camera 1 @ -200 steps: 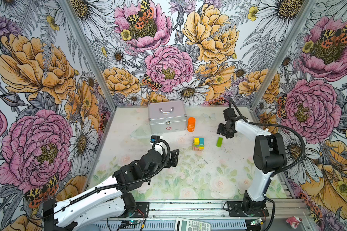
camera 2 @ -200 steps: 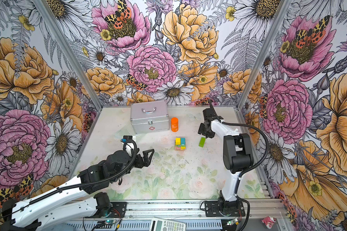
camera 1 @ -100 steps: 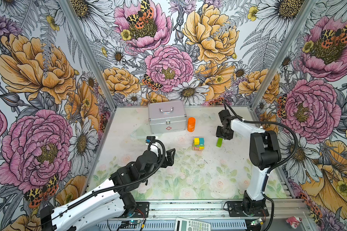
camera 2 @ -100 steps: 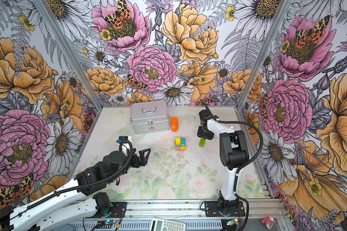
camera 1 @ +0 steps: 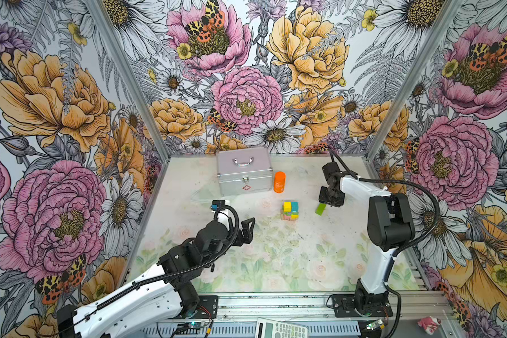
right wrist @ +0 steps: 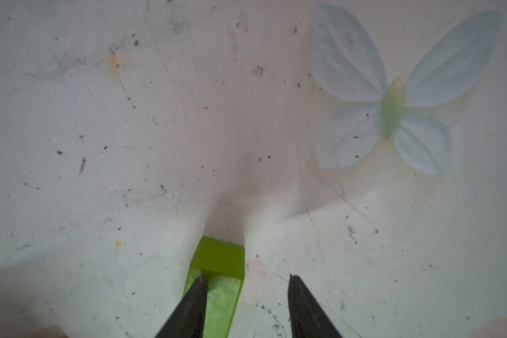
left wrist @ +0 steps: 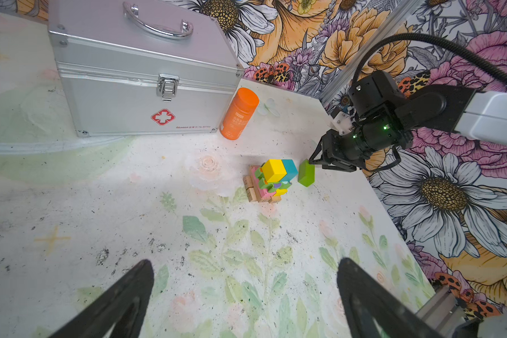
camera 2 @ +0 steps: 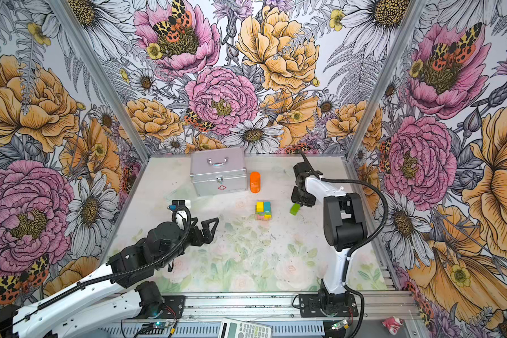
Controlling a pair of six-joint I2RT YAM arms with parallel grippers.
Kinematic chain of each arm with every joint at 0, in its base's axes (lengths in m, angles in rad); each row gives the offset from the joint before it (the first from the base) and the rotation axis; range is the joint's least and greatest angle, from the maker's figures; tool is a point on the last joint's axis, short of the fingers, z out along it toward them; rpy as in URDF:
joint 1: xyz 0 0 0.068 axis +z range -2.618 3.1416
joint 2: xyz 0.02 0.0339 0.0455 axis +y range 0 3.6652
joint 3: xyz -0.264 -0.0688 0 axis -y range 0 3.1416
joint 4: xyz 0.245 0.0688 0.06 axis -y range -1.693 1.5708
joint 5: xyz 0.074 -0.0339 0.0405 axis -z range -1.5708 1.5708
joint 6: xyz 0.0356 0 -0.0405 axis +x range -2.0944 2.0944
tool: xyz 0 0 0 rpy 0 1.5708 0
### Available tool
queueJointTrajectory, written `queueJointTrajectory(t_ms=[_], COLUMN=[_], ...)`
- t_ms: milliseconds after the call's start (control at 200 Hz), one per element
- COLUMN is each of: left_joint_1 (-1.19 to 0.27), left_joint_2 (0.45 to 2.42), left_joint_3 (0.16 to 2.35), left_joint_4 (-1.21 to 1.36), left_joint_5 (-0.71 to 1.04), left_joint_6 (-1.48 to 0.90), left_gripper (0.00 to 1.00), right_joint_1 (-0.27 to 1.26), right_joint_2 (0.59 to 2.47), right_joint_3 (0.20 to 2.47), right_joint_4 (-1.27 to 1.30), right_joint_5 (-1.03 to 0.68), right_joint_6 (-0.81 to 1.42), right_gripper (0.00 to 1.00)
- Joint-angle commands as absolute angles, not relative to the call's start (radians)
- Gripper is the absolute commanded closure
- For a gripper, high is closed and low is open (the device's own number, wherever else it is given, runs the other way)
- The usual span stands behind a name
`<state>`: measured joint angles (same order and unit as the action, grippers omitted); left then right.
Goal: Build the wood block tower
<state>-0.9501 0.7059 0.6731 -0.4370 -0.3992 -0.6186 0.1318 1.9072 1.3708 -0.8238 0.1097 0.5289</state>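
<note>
Right wrist — green bar [right wrist: 218, 257] sits under left tip of right pincer [right wrist: 245, 276].

Both top views share the whole table [camera 1: 290, 257] from high above; wrist cameras look down nearer.

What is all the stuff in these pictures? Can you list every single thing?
case: one, silver with a red cross, back of the table.
bottle: one, orange, standing just right of the case.
block tower: one, tan and pink at the bottom, yellow and teal cubes on top, middle of the table.
green bar: one, lime green, on the table right of the tower, apart from it.
calculator: one, pale grey, front edge, off the table.
small pink thing: one, front right corner; too small to tell.
table: one, pale with faded flowers.
walls: three, big painted flowers.
left gripper: one, black, open, empty, left of the tower.
right gripper: one, black, open, down over one end of the green bar.
</note>
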Motion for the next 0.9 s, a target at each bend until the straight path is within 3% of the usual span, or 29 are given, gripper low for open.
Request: queueJointTrajectory(t_ms=[0, 300, 540, 891], left_joint_1=[-0.941, -0.942, -0.941, -0.933], left_joint_2=[0.690, 0.653, 0.625, 0.648], left_joint_3=[0.657, 0.643, 0.627, 0.641], left_joint_4=[-0.412, -0.415, -0.429, -0.436], left_joint_5=[-0.379, -0.366, -0.388, -0.400], left_joint_6=[-0.606, -0.618, -0.631, -0.614], left_gripper=[0.01, 0.01, 0.01, 0.01], right_joint_1=[0.124, 0.124, 0.137, 0.155], right_joint_2=[1.848, 1.792, 1.890, 2.007], right_joint_3=[1.331, 1.326, 1.432, 1.526], right_joint_4=[-0.853, -0.856, -0.861, -0.888], right_joint_5=[0.135, 0.106, 0.086, 0.138], right_joint_6=[0.515, 0.512, 0.510, 0.502], right_gripper=[0.53, 0.52, 0.35, 0.34])
